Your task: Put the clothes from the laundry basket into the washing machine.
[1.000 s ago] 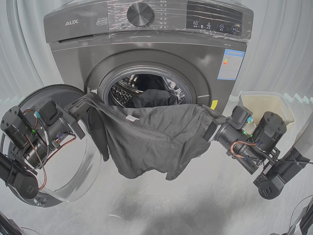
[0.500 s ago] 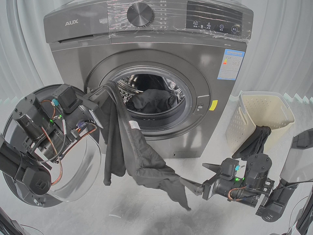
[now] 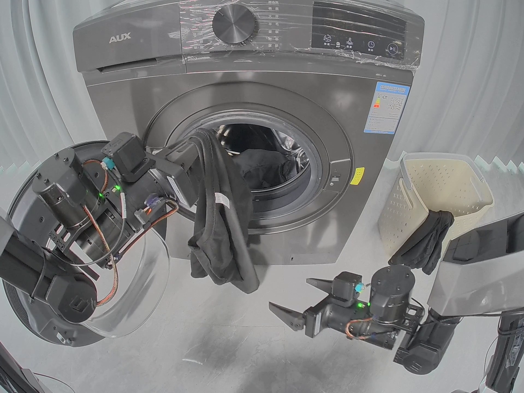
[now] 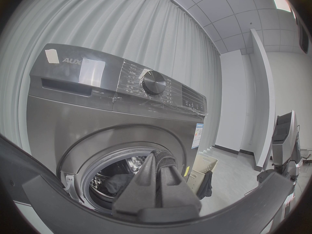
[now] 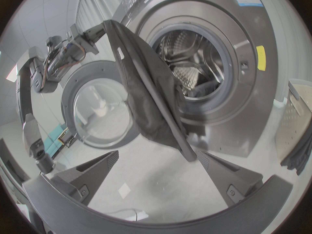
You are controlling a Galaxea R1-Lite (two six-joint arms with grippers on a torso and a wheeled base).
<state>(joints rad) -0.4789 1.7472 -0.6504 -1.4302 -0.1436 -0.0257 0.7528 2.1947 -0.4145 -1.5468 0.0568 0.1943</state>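
Black garment (image 3: 221, 214) hangs pinched in left gripper (image 4: 158, 156).

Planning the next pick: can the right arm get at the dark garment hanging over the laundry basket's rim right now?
Probably yes. The right claw is open and empty, low before the washer, though it faces away. The dark garment drapes outside the laundry basket, with only bare floor between.
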